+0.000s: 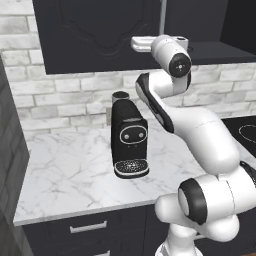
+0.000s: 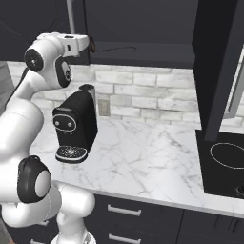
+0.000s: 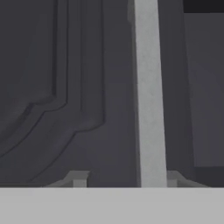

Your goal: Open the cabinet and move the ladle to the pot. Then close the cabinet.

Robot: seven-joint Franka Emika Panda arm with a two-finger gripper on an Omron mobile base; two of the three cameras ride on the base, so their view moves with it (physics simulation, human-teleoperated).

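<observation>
Black raised-panel cabinet [image 1: 100, 35] is hanging over the marble table [image 1: 75, 175], and the tool [image 3: 124, 181] is pressing right up against its left door. Seen from the hand, the silver bar handle [image 3: 148, 92] is running from 12 to 6 o'clock, passing between the two fingertips [image 3: 78, 179], nearer the 3 o'clock one. The jaws are standing about half open around the handle; whether they are touching it I cannot tell. The right door [image 2: 217, 66] is standing swung out. A coffee machine [image 1: 129, 140] is sitting below.
</observation>
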